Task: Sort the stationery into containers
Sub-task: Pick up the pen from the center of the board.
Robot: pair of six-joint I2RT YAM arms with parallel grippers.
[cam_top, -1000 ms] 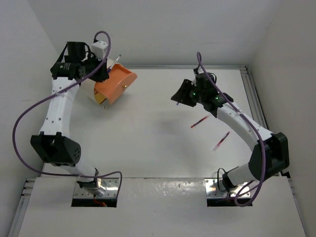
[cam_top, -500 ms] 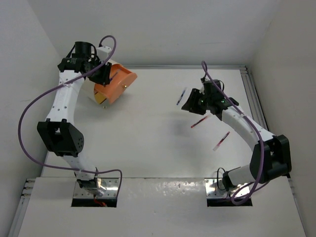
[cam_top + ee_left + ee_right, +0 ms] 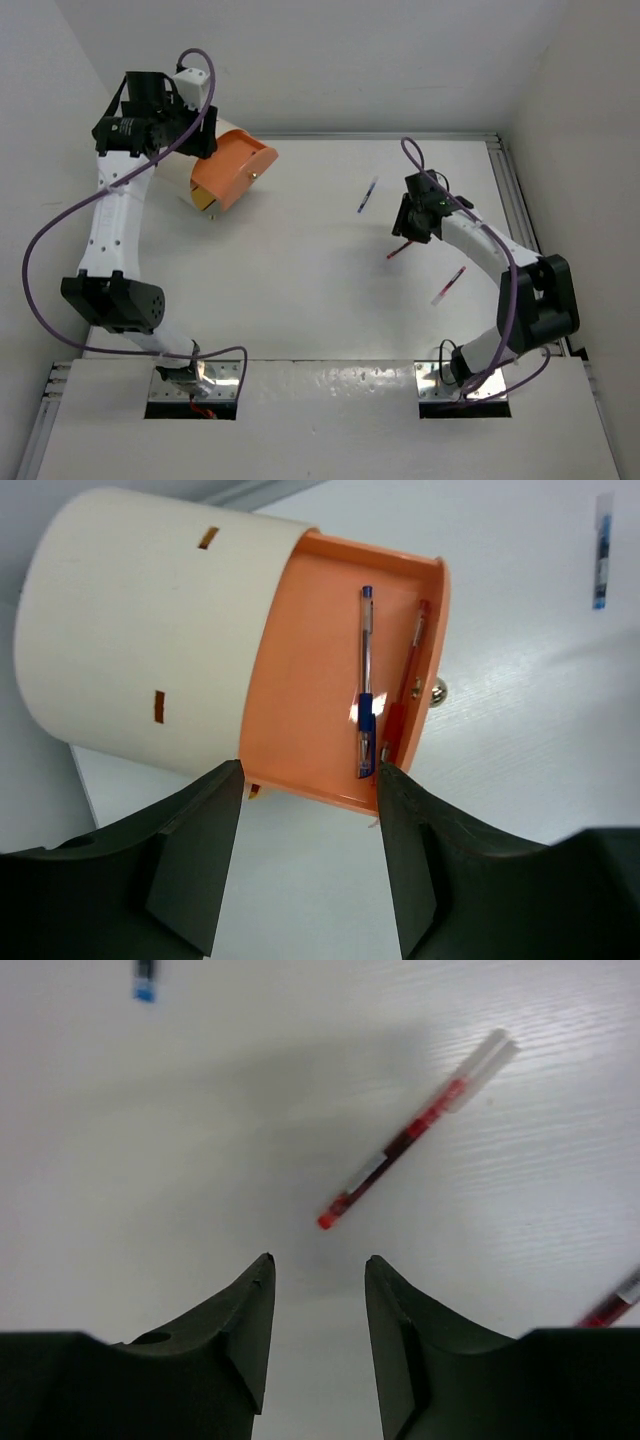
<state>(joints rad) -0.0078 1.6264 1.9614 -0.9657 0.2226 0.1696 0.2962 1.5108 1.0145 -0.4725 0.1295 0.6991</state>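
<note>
Left claw (image 3: 310,780): jaws well apart, empty, at the mouth of the bucket (image 3: 140,630), which lies on its side near the far-left corner of the table (image 3: 300,260). Inside it lie a blue pen (image 3: 366,700) and a red pen (image 3: 408,680). Right claw (image 3: 318,1265): part open, empty, above a second red pen (image 3: 410,1130) with bare surface all round; its white label is unreadable

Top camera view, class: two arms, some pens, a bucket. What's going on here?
Two robot arms are sorting pens into a cream bucket lying on its side. The left gripper hovers at its orange mouth, jaws open and empty; inside lie a blue pen and a red pen. The right gripper hangs over a loose red pen on the table, jaws open. A second loose red pen and a loose blue pen lie nearby.
</note>
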